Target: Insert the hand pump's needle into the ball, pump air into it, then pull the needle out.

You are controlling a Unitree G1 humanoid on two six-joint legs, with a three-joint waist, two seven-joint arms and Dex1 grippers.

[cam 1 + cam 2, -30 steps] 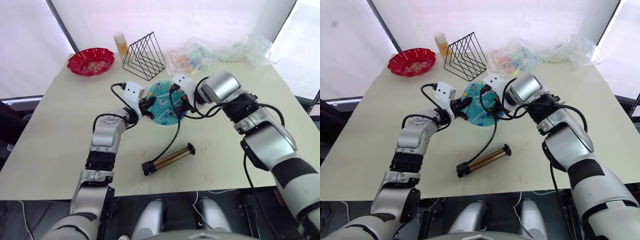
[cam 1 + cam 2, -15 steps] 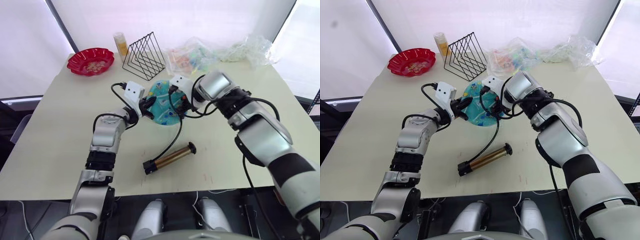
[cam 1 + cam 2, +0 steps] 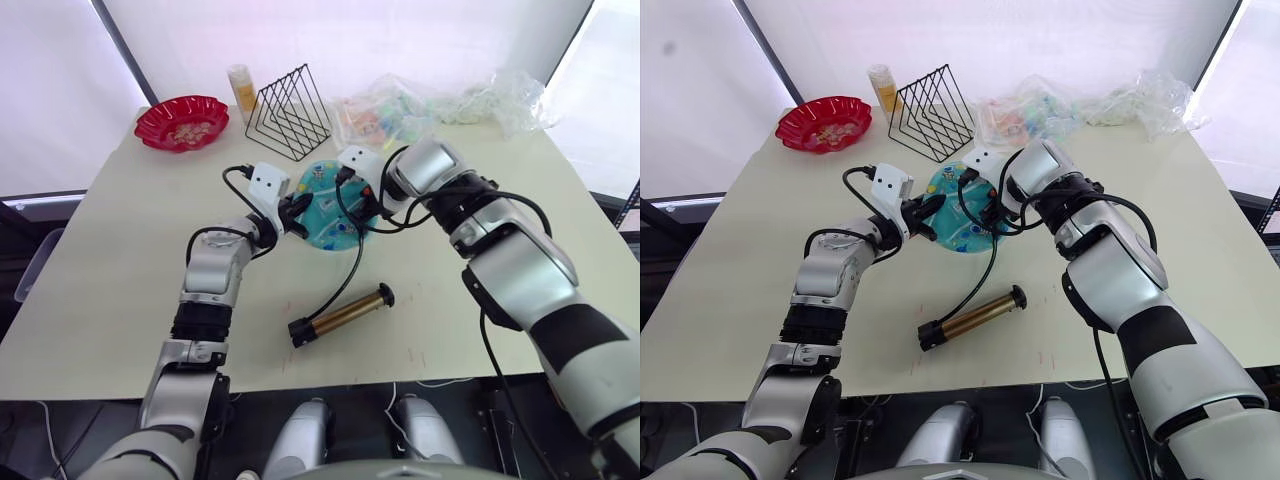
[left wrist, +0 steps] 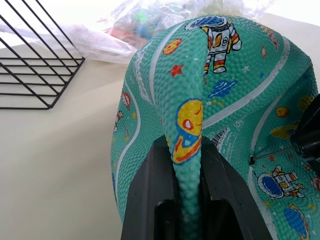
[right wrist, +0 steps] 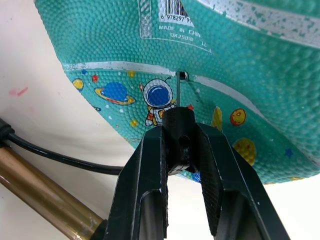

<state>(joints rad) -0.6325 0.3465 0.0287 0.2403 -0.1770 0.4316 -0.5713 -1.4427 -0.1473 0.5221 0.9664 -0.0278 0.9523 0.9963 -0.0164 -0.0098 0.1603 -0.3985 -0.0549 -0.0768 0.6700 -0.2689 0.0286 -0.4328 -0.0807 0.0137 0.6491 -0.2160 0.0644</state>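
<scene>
The ball [image 5: 240,75], pinched at a fold by the left gripper [image 4: 187,200], has a pebbled, matt rubber skin with printed cartoons, and the thin needle [image 5: 178,90] rising from the right gripper [image 5: 180,150] to the ball's valve is bright bare metal. Both grippers' fingers look like smooth, slightly glossy black plastic. Below the right gripper, the hand pump [image 3: 340,315] shows a brushed bronze metal barrel and a smooth black hose [image 5: 60,157].

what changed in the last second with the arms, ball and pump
The right gripper, shut on the black needle holder, shifted slightly toward the flat teal-blue ball; the thin metal needle sits at its valve. The left gripper stays clamped on the ball's fold. The bronze-gold hand pump shifted slightly to the right.
</scene>
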